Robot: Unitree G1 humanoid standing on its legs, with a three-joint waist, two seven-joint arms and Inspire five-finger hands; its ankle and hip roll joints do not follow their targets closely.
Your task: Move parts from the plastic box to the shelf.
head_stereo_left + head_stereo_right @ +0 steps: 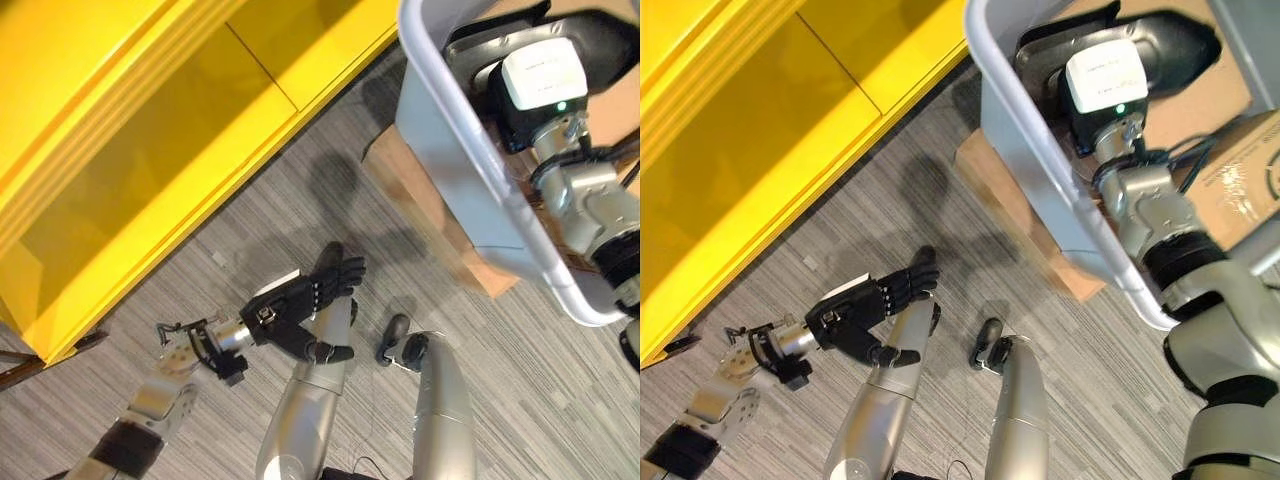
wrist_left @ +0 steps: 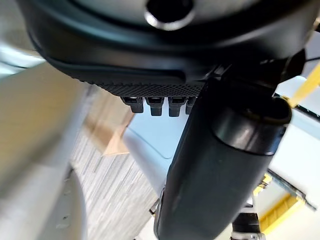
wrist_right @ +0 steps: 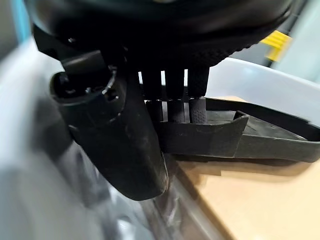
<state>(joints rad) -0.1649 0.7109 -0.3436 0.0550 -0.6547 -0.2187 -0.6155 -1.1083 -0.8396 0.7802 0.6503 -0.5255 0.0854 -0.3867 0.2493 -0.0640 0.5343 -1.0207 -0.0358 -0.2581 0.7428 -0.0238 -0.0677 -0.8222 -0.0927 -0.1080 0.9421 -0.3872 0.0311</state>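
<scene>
Where fingers [image 3: 197, 107] curl, black curved part [image 3: 260, 135], dull

No writing, number or sign can be read here. The white cover [image 1: 1107, 74] on the right wrist carries a faint line of grey print, and the cardboard box inside the plastic box [image 1: 1025, 140] has dark printed marks near its edge. Both are too small to make out.
</scene>
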